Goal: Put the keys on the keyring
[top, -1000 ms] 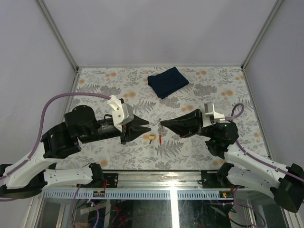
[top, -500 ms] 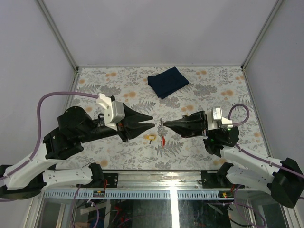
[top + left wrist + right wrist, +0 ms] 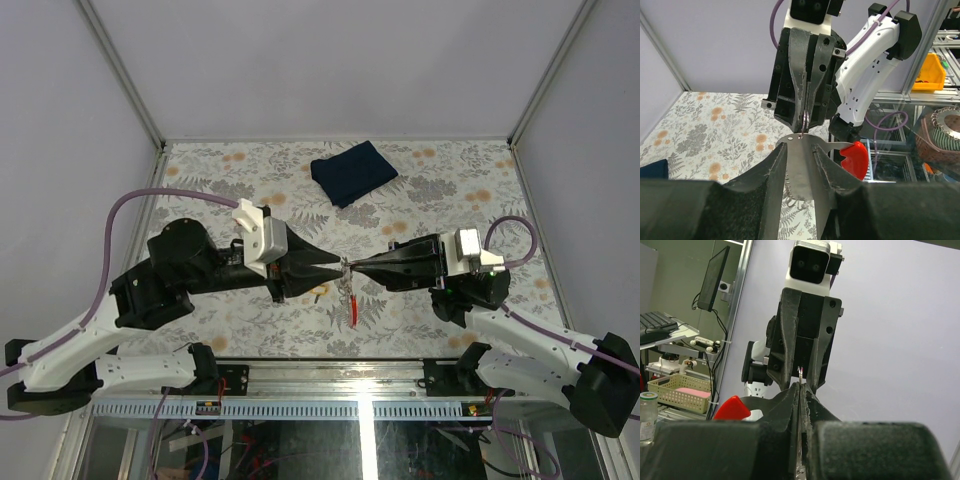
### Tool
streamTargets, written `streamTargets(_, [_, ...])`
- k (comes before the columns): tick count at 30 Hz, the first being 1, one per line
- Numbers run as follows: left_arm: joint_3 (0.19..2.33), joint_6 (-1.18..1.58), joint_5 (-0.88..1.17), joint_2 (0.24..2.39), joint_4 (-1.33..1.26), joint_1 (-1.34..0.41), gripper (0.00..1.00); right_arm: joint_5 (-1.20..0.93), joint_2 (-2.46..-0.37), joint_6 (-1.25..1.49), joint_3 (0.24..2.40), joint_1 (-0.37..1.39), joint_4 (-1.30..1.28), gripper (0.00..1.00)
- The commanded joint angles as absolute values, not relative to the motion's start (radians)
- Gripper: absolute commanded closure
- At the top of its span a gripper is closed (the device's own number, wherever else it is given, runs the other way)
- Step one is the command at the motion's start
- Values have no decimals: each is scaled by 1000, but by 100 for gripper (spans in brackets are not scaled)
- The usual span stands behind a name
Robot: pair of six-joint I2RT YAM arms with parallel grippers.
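The keyring hangs above the table between both grippers, its red tag (image 3: 352,308) dangling below them. My left gripper (image 3: 340,265) has its jaws set round the keyring's flat silvery plate (image 3: 801,165), with the red tag (image 3: 855,159) sticking out to the right. My right gripper (image 3: 352,266) faces it tip to tip and is shut on the thin ring (image 3: 805,120). In the right wrist view the jaws pinch the thin metal (image 3: 801,372) and the red tag (image 3: 732,408) shows at the left. The yellow-headed key (image 3: 318,291) lies on the table under the left fingers. The green-headed key is hidden.
A folded dark blue cloth (image 3: 353,171) lies at the back middle of the flowered table (image 3: 450,180). Grey walls close the left, back and right. The arm bases and a metal rail (image 3: 330,368) run along the near edge.
My left gripper has swung right and closed in on the keyring that the right gripper holds. The two grippers now meet tip to tip. The red tag hangs a little lower and to the right.
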State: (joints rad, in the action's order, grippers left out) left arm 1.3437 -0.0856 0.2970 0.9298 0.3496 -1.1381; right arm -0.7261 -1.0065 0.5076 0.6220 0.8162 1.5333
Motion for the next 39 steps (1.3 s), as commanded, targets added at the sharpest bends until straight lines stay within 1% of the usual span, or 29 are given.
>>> streamTargets(1, [1362,-85,333,939,285,-1144,76,-733,-1005,517,677,822,1597,100])
streamTargets(9, [1377,-90,352,945,290,-1144,80,-730,-1008,508,676,822,1570,100])
streamTargets(34, [1379,-101,330,942,291,-1143,80,-767,-1005,495,663,822,1517,100])
streamTargets(36, [1377,-101,331,944,292,-1144,82,-767,-1004,494,664,822,1513,100])
streamTargets(39, [1381,-102,332,951,301,-1144,89,-768,-1002,495,667,822,1513,100])
